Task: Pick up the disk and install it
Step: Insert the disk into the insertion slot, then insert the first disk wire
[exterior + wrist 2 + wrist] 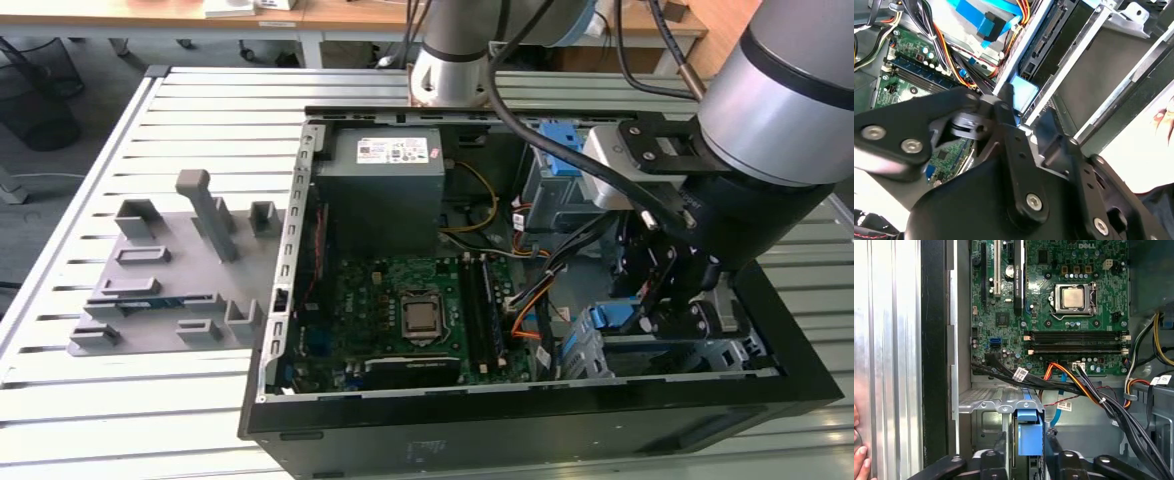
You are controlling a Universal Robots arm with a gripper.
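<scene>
The disk stands on edge in the metal drive bay at the front corner of the open computer case, on the exterior view's right. Its blue bracket shows between two black fingers. In the second wrist view the blue bracket end and the disk's dark connector edge sit inside the bay rails. My gripper reaches down into the bay, closing on the bracket's sides. Most of the disk's body is hidden by the bay and the gripper.
Bundled black, orange and yellow cables cross just beside the bay. The motherboard and the grey power-supply box take up the rest of the case. A grey fixture lies on the slatted table. A person's fingers rest near the case's edge.
</scene>
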